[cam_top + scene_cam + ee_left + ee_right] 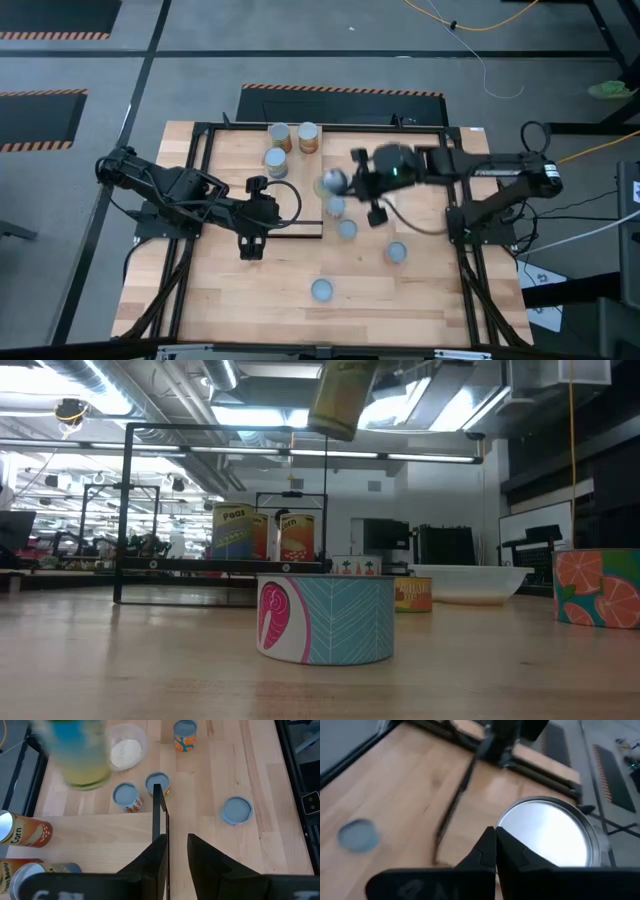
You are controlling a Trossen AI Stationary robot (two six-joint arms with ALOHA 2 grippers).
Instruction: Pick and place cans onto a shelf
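The shelf [232, 150] is a light-wood board in a black frame at the table's far left. Three cans [279, 135] [308, 137] [275, 160] stand on its far end. My right gripper [345, 182] is shut on a silver-topped can [333, 181], high above the table just right of the shelf. In the low view the can [345, 395] hangs tilted. My left gripper [249, 250] is at the shelf's near edge, open by a narrow gap [177, 855] and empty. Several loose cans [336, 206] [347, 229] [396, 253] [322, 291] stand upright on the table. My right gripper has the can by the edge of its silver top [507, 827]. The fingers [485, 847] stand close together at that rim. The can is lifted clear of the table and hangs tilted. The gripper itself hides how the fingers meet the rim.
A clear bowl [127, 747] with pale contents stands beyond the loose cans and also shows in the low view [470, 582]. The shelf's black frame bar [159, 812] runs right in front of my left fingers. Bare tabletop lies at the near left [220, 300].
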